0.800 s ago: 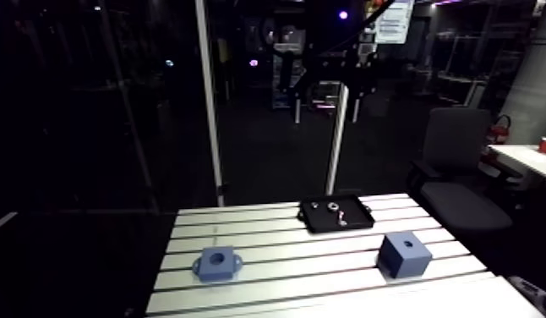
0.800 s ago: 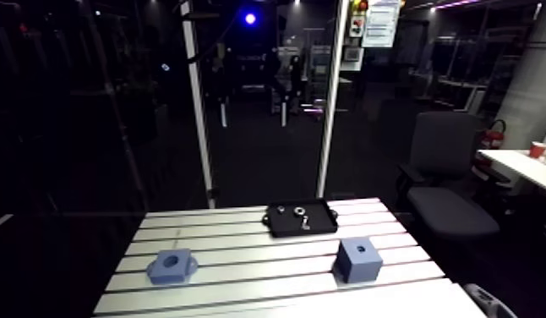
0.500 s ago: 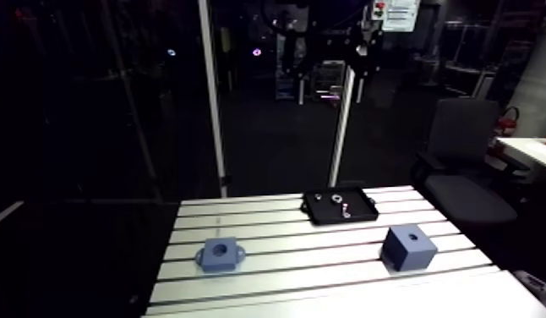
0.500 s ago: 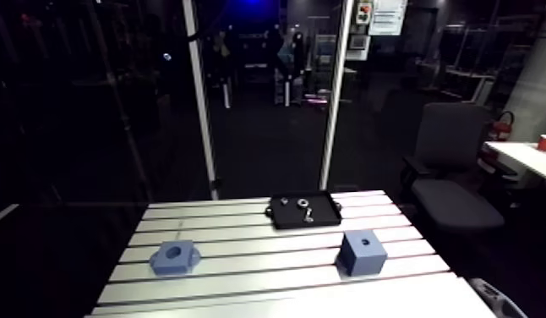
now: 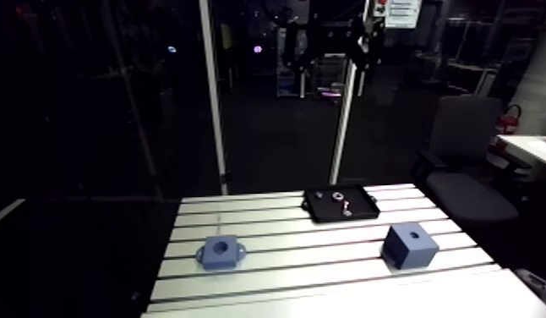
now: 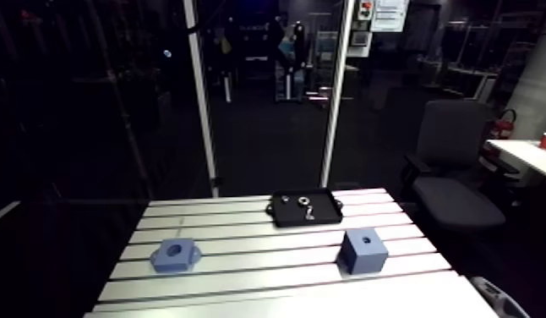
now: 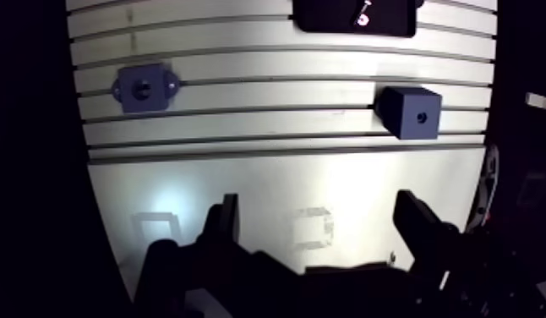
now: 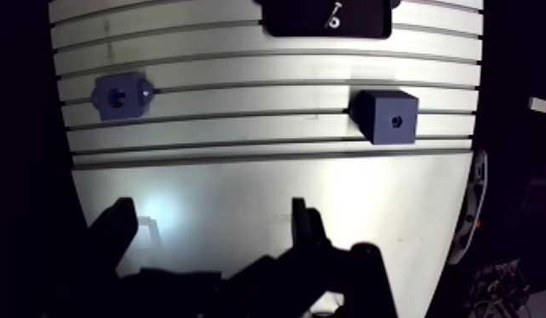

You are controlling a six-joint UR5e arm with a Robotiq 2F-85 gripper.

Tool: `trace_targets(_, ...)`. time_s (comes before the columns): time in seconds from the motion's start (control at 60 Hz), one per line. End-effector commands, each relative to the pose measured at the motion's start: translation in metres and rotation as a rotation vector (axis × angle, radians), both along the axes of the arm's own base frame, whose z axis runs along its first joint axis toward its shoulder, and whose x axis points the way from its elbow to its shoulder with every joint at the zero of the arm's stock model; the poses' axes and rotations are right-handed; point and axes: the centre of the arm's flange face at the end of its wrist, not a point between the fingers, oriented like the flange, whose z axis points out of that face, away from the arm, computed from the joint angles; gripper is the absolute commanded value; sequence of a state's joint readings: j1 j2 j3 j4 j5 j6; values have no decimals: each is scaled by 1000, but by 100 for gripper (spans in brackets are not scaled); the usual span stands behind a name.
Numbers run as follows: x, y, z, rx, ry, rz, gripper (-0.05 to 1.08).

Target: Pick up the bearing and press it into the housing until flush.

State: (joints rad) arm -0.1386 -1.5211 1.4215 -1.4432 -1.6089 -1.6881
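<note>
The gripper [image 7: 319, 207], spread apart and empty, hangs over the near table [image 7: 242, 169]. The bearing [image 6: 303, 201], seemingly a small ring, lies in the far black tray [image 6: 323, 217] among loose bits, so a grab might catch the wrong piece.

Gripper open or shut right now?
Open. In the wrist view the gripper has its fingers wide apart, nothing between them.

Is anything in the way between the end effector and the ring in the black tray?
Nothing visible is. The open end effector hangs over the table's near end; the black tray with the ring-shaped bearing lies ahead at the far edge. The blue cube block and blue flanged housing sit to either side.
</note>
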Motion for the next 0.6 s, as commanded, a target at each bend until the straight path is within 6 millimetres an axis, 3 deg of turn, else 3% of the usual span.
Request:
trace_targets(0.017, -2, 2, 0, 9, 4, 1, 0)
trace_targets(0.2, -26, 9, -17, 33, 26, 13, 0)
trace_targets(0.267, -39, 13, -31, 39, 31, 37, 0)
trace_targets(0.3, -53, 23, -45, 44, 43, 71, 0)
trace_targets(0.367, -62, 31, -54, 46, 48, 83, 0)
trace_targets(0.4, -79, 51, -74, 44, 53, 94, 0)
trace_targets(0.5, -97, 73, -87, 47, 72, 96, 0)
trace_targets(0.6, -115, 83, -105, 45, 62, 110, 0)
